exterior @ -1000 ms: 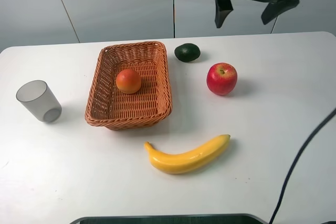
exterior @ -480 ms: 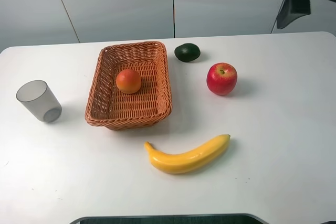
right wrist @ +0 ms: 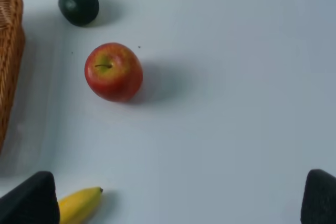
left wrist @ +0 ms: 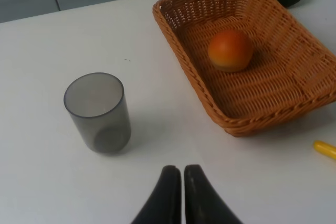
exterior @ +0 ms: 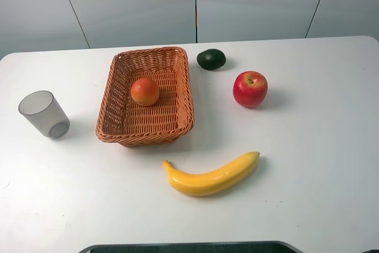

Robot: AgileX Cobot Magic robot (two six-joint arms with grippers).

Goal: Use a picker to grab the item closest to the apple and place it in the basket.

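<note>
Resting in the basket running near-to-far, round item, left hand together, right hand apart.

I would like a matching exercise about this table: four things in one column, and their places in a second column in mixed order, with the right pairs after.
Things:
1. small round orange fruit with a reddish blush
2. grey translucent plastic cup
3. dark green avocado
4. long yellow banana

Places:
A. on the table, left of the woven wicker basket
B. at the front of the table, nearest the camera
C. inside the basket
D. behind the shiny red apple, beside the basket's far right corner

Pairs: 1-C, 2-A, 3-D, 4-B
</note>
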